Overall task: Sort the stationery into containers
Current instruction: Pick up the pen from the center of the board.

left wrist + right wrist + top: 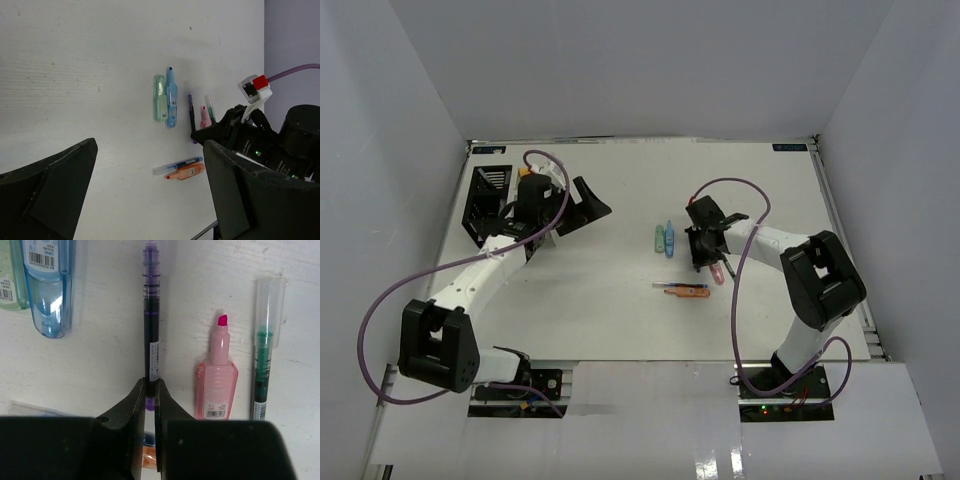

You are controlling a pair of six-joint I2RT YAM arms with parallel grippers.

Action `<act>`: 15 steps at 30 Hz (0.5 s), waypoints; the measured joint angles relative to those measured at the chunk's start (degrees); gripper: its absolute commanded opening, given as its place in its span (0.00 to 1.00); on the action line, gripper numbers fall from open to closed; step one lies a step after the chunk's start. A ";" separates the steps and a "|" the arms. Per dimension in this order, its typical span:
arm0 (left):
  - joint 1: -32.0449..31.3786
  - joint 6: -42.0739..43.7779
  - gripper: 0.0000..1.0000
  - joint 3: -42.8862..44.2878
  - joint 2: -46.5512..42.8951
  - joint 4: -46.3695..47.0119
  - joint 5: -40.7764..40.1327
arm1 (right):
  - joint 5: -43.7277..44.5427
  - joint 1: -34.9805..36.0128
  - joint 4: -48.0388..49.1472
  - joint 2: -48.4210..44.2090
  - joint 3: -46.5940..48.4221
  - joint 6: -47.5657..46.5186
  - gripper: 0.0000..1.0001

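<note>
I see the black organizer (488,200) at the far left of the table (620,325). My left gripper (582,212) is just beside it, jaws spread wide and empty. My right gripper (150,390) is clamped on the purple pen (151,335), which seems to lie flat between the blue marker (47,290) and the pink marker (217,382).
</note>
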 measured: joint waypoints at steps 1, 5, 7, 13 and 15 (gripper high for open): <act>0.00 -0.44 0.98 0.00 0.37 -0.02 0.48 | -0.02 -0.04 0.04 0.00 0.00 -0.07 0.08; -0.02 -2.25 0.98 0.59 2.19 -0.57 2.62 | 0.04 -0.02 0.00 -0.33 0.00 -0.63 0.08; -0.13 -3.41 0.98 1.53 3.19 -1.03 3.80 | -0.13 -0.02 -0.02 -1.51 -0.13 -1.57 0.08; -2.10 -6.75 0.98 7.23 6.27 -0.46 7.63 | -5.35 0.59 2.27 -13.77 -1.40 -5.55 0.08; -3.06 -8.02 0.98 8.70 7.13 0.76 8.92 | -8.79 1.11 4.22 -18.62 -1.46 -6.62 0.08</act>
